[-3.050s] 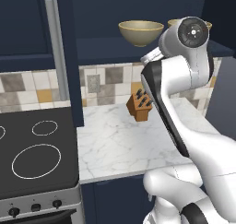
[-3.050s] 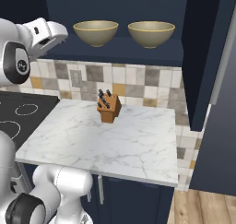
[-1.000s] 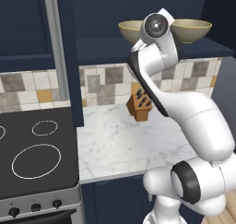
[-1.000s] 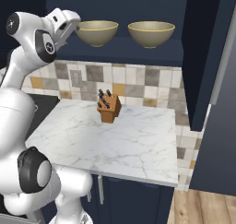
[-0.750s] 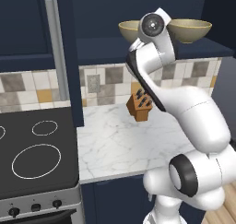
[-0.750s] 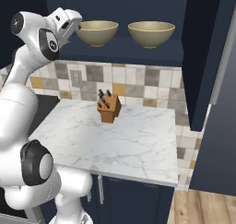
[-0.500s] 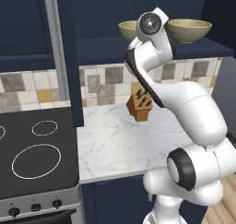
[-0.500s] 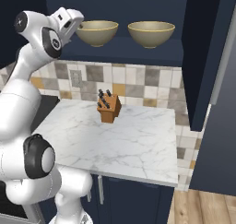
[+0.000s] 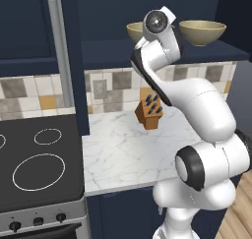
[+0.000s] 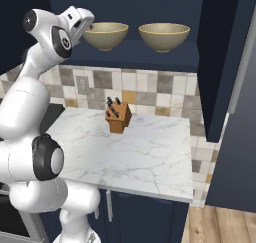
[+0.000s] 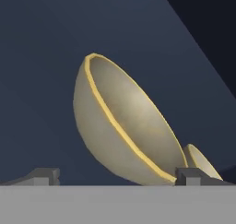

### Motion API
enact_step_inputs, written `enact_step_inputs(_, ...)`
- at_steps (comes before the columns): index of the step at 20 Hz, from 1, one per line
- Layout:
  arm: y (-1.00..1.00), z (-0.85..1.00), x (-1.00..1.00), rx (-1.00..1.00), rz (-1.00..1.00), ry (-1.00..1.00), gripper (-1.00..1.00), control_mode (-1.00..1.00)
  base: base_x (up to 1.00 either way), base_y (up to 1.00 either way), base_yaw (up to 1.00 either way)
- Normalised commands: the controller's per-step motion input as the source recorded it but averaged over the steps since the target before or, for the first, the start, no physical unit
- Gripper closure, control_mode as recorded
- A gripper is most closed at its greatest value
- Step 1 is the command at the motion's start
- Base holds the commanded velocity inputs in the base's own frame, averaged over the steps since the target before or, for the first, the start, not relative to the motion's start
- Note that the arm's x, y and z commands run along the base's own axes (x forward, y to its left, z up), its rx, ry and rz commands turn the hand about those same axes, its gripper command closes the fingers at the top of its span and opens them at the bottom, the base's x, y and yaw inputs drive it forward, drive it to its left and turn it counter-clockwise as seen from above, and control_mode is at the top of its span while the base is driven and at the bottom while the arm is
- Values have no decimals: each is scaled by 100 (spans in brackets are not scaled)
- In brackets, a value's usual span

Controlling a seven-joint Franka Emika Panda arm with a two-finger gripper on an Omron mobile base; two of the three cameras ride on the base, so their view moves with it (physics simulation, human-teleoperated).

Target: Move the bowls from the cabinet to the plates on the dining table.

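Dark fingertips (image 11: 198, 174) sit at the bottom corners of my hand view, my gripper (image 10: 84, 23) spread wide, holding nothing. Dead ahead between them the near bowl (image 11: 124, 126) rests in the cabinet (image 10: 150, 52), rim running upper-left to lower-right; the far bowl (image 11: 201, 161) peeks lower right.

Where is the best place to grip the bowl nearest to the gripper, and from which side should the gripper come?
Probably the rim of the near bowl, from the open front of the cabinet. The bowl stands upright and its body looks too wide, so one finger inside and one outside the wall suits. The gripper is open.
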Motion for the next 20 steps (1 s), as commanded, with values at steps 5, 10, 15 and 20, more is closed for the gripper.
enact_step_inputs(5, 0, -5, 24, -1, 0, 0, -100, -100, 0, 0, 0)
enact_step_inputs(10, 0, -6, 22, -1, 0, 1, -100, -100, 0, 0, 0)
enact_step_inputs(15, 0, -4, 20, 0, 0, 0, -100, -100, 0, 0, 0)
enact_step_inputs(20, 0, -4, 18, 0, 0, 0, -100, -100, 0, 0, 0)
